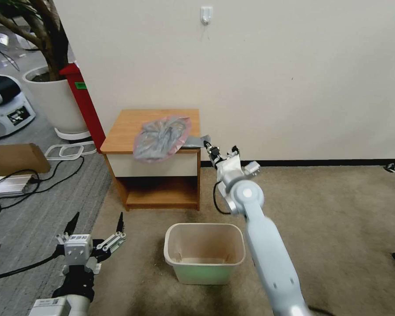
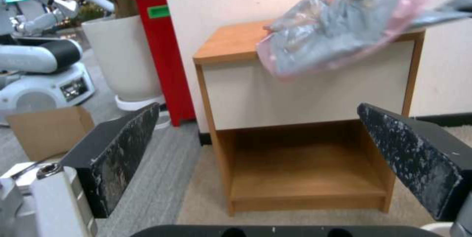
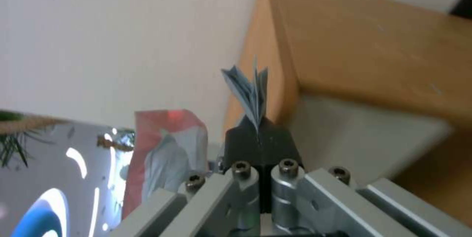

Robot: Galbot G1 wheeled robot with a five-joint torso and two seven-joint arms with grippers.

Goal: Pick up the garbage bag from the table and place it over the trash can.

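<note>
The garbage bag (image 1: 162, 138), crinkled grey plastic with a pink edge, hangs in the air above the table's front edge. A grey corner of it stretches right into my right gripper (image 1: 210, 148), which is shut on it just off the table's right front corner. The right wrist view shows that gripper (image 3: 258, 133) pinching a folded grey strip of the bag (image 3: 250, 89) beside the table (image 3: 364, 52). My left gripper (image 1: 96, 224) hangs open and low, left of the trash can (image 1: 204, 270). In the left wrist view the open left gripper (image 2: 258, 110) faces the table (image 2: 305, 89) and bag (image 2: 344, 23).
A big white plant pot (image 1: 57, 101), a red bin (image 1: 85, 105), a cardboard box (image 1: 17, 158) and loose cables (image 1: 52, 175) crowd the floor to the left. A wall stands right behind the table. Open carpet lies to the right of the trash can.
</note>
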